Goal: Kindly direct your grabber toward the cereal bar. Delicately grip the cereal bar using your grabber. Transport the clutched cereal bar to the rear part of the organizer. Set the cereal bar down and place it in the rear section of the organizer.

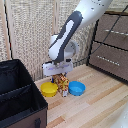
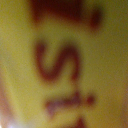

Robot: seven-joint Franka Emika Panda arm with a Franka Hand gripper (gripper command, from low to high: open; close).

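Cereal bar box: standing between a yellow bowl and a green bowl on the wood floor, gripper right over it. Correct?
Not quite. The bowl on the exterior view's right of the cereal bar box is blue, not green. The rest holds in the exterior view: the yellow bowl sits on the other side, and the gripper is down over the box.

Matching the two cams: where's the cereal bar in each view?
Exterior view: the cereal bar stands on the wooden floor between the yellow bowl and the blue bowl, directly under the claw.
Wrist view: the cereal bar fills the whole picture, a blurred yellow face with red print.
Shared landmark: only the bar's yellow-and-red print; nothing else shows in the wrist view.
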